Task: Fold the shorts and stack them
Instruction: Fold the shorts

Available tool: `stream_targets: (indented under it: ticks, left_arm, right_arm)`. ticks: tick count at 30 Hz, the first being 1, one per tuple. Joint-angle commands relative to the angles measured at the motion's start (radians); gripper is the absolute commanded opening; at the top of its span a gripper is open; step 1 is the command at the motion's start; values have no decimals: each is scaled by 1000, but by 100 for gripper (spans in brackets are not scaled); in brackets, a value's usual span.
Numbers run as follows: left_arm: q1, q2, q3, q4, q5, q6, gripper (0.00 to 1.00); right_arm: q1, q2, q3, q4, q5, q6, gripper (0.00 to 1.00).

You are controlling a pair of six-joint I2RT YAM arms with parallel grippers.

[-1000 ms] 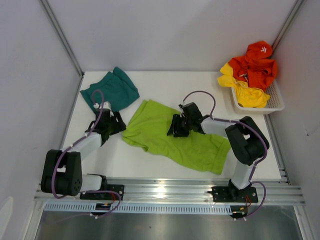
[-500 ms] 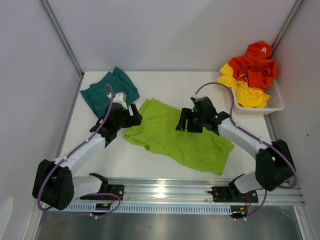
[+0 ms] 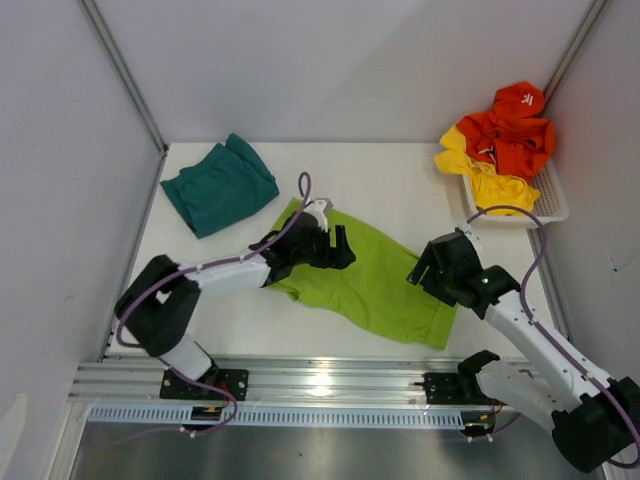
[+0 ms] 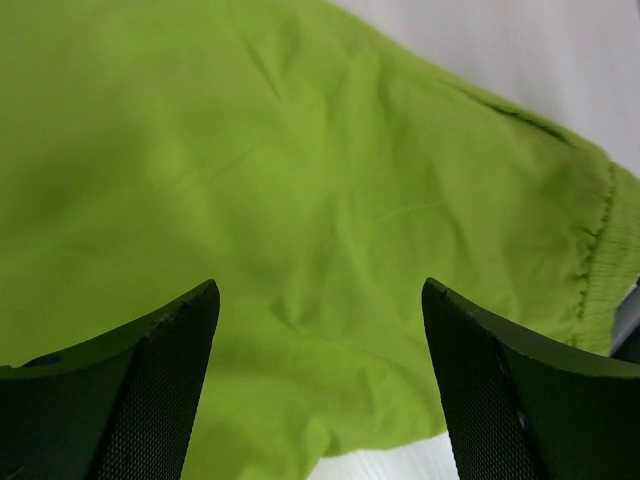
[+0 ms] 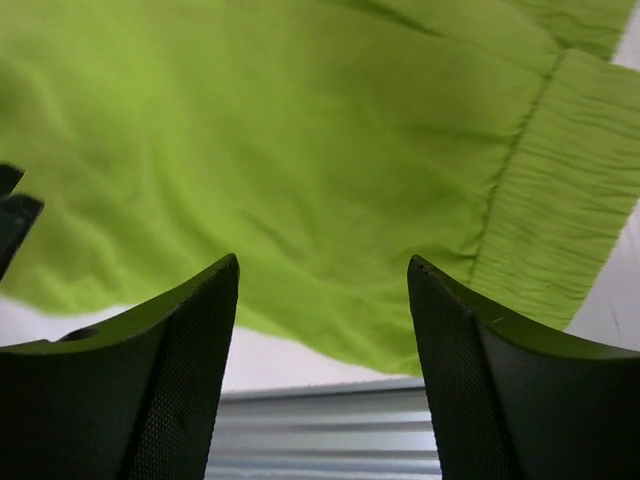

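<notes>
Lime green shorts [image 3: 378, 288]: spread flat on the white table [image 3: 400, 175], about mid-table and in front of both arms.
Long axis: diagonal, from the far-left end down to the near-right end.
Waistband [image 5: 560, 180]: the ribbed elastic band is at the near-right end, closest to the right arm.
Left gripper [image 3: 340, 247]: reaches in from the left and hangs over the far-left half of the green cloth. Its fingers are spread wide with nothing between them. The tips do not touch the fabric.
Right gripper [image 3: 422, 272]: sits over the near-right part, just beside the waistband. Its jaws are also apart and empty.
Key relation: each arm is over its own end of the diagonal garment, the left at the leg end and the right at the waist end. A fold along or across that axis probably needs both to pinch an edge, and neither has yet.
Teal shorts [image 3: 220, 185]: already folded, lying at the far-left corner just apart from the green pair. That is likely where the stack goes, and the left arm is the nearer one.
White basket [image 3: 552, 208]: at the far right, holding orange and yellow garments, clear of both hands.
</notes>
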Motion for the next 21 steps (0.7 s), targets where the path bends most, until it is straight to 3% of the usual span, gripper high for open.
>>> stream_targets:
  ticks: [1,4,11,21]
  left_arm:
    - [-3,97,73,80,62,-44,84]
    - [0,171,99,60,53,-47,84]
    - [57,197,29,97,62,-92,84]
    - [106,75,-132,86,-65,-89,84]
  right_arm:
    - [-8,107,11,-36,135,43,69]
    - [-21,257,31,-28,163,44,55]
    - [-41,493,60,165,83,-8,52]
    - [-14,892,385,245,-17,-127,45]
